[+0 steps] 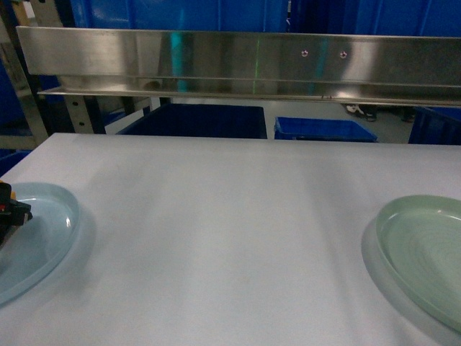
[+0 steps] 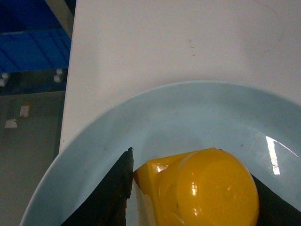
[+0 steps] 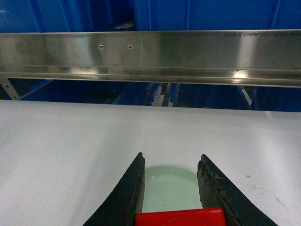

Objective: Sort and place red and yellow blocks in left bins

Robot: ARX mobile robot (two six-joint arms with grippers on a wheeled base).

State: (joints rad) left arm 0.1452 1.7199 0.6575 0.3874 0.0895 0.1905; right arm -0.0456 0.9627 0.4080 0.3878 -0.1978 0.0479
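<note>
Where the white counter (image 1: 216, 238) meets the left edge of the head view, a pale blue round glazed plate (image 1: 43, 238) lies near the front, and the left pincer (image 1: 11, 213) shows only as a dark tip with a hint of orange over the plate's left rim. From the left wrist camera, that pincer's two black fingers (image 2: 113, 193) stand on either side of the glossy orange-yellow plastic brick with a rounded stud (image 2: 202, 188), closed against its sides just above the plate's basin; whether the brick rests on the glaze or hangs slightly clear of it is hard to tell. Far across the counter runs a long brushed-steel rail (image 1: 238, 65), with dark blue plastic bins (image 1: 194, 121) on the floor behind it. At the right edge of the head view lies a pale green round glazed plate (image 1: 425, 252), well apart from the blue one. The right pincer (image 3: 171, 188) appears only in its own wrist view, its black fingers (image 3: 214, 188) clasping the bright red plastic brick (image 3: 181, 217) at the bottom edge, above the green plate.
</note>
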